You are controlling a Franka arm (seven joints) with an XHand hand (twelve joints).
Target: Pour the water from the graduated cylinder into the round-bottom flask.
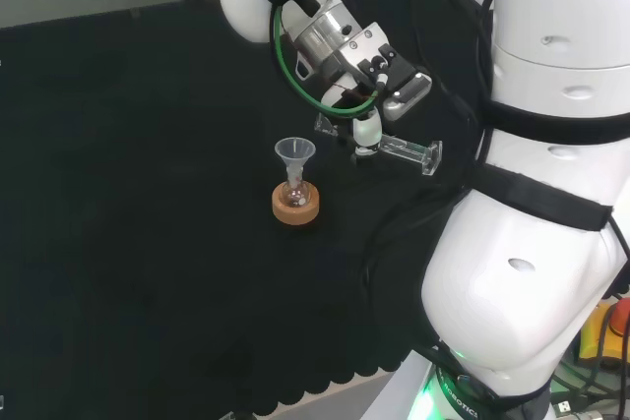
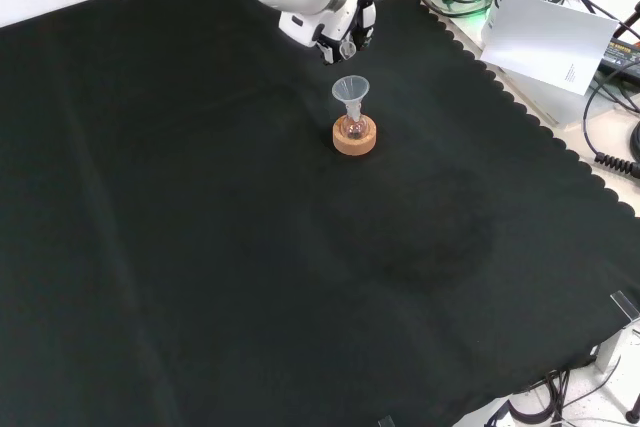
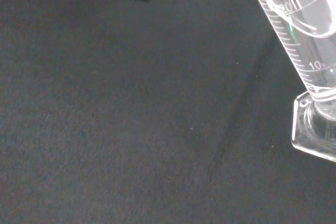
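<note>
I have the hand (image 1: 366,130) curled round the graduated cylinder (image 1: 394,150), holding it clear of the counter (image 1: 148,194) and tipped nearly flat, foot end pointing away from the funnel (image 1: 294,151). In the head view the cylinder hangs just to the right of the funnel and a little above its rim, mouth end nearest it, though not plainly over the bowl yet. The funnel sits in the neck of the round-bottom flask (image 1: 294,190), which rests in 1 cork ring (image 1: 295,209).

From the wrist camera I see the cylinder's scale and foot, with a liquid line slanting across the tube, so I judge that water is still inside. I cannot tell whether any has reached the flask.

My read: pick-up and tilt are done, while the pour itself is unfinished or barely begun. What remains is bringing the lip over the funnel, emptying the cylinder, then setting it down.
</note>
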